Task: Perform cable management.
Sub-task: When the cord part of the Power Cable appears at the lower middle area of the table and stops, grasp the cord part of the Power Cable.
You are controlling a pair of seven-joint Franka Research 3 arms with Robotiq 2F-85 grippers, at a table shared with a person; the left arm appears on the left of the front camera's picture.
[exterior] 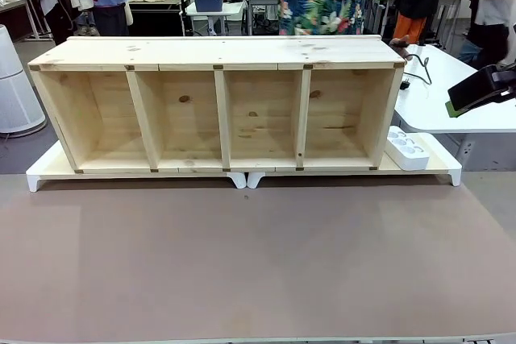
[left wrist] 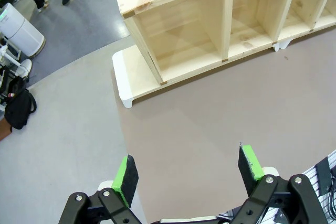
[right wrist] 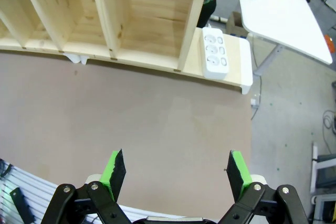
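Field notes, remote station.

- Landmark: long pale pine shelf unit [exterior: 218,52], four open bays, lying on low white boards at the far edge of the brown tabletop [exterior: 258,255].
- White multi-socket power strip [exterior: 407,149] sits on the white board, just beside the shelf's right end.
- Thin glossy black cable [exterior: 426,68] curls on the white side table [exterior: 451,110], beyond the shelf's right end. I can't trace its run down to the strip.
- Left gripper [left wrist: 188,169]: released, green pads wide, nothing between them. It hangs over the tabletop off the shelf's left end.
- Right gripper [right wrist: 176,174]: also released and empty, over the tabletop in front of the shelf's right bays.

My read is that the work is not yet begun. Both arms are holding still; the right arm is nearer. I'd come in around the shelf's right end, take the cord at a slack stretch rather than at the plug, and avoid dragging the strip off its board.
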